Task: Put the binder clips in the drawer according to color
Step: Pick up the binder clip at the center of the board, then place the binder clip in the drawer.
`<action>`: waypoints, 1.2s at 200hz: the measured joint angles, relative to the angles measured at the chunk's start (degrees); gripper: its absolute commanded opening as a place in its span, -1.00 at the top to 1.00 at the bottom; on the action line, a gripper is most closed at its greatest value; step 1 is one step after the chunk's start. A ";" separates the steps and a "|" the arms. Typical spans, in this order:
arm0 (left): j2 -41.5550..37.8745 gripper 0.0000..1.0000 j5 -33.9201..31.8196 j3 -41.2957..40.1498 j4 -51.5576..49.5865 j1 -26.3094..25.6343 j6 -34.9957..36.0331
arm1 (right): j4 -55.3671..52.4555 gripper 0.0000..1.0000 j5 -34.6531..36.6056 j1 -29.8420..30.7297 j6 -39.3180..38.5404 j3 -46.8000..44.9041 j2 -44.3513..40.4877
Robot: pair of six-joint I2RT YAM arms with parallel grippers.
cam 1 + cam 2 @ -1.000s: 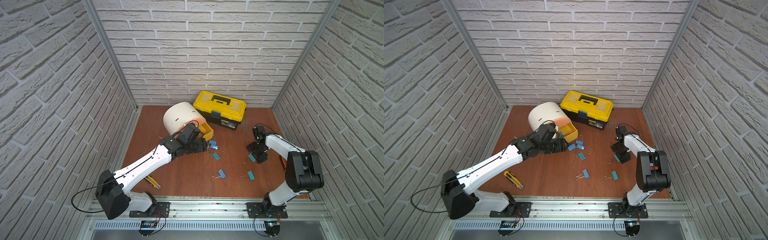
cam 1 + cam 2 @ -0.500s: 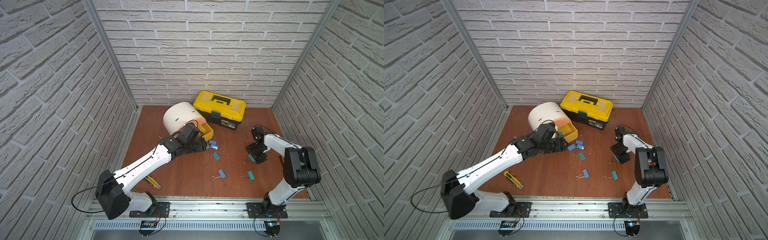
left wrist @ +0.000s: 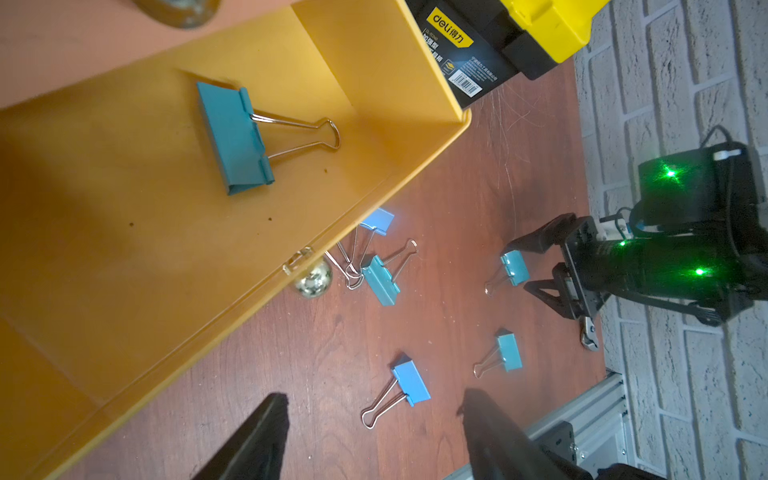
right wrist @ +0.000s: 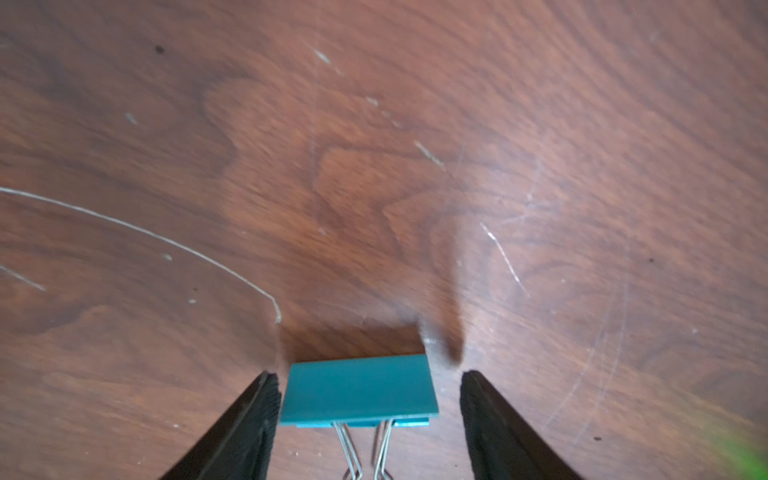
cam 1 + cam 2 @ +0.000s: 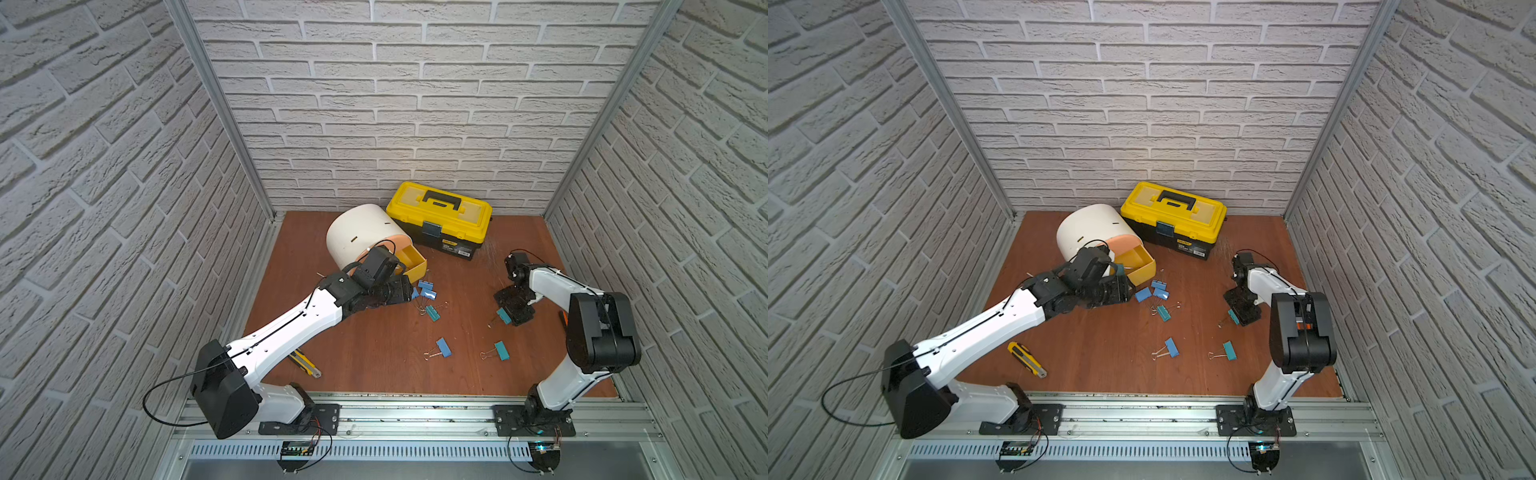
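The yellow and black plastic toolbox [image 3: 540,33] has a label [image 3: 446,30] that reads "deli"; the small print beside it is too tiny to read. In a top view, a teal metal binder clip [image 5: 503,316] lies flat on the brown wooden table [image 5: 374,357], right of the frame's middle. Its long side slants and its wire loops point to the lower left. The right gripper [image 4: 368,376] stands open around it, with one finger [image 4: 257,415] just beside its end, not squeezing. The left gripper [image 3: 374,397] is open and empty by the pulled-out yellow drawer [image 3: 124,257], where another teal clip [image 3: 232,137] lies flat.
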 measured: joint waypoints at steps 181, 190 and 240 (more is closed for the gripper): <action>-2.34 -0.41 -1.86 -0.02 -0.24 0.00 -0.07 | 1.75 0.10 -4.79 -0.11 -0.63 -1.92 -6.36; -2.54 -0.41 -2.10 0.00 -0.46 0.00 -0.04 | 1.75 0.11 -5.18 -0.11 -0.63 -1.79 -7.08; -3.34 -0.41 -3.21 0.92 -2.49 0.09 0.17 | 1.60 0.14 -8.46 -0.09 -0.28 0.72 -10.60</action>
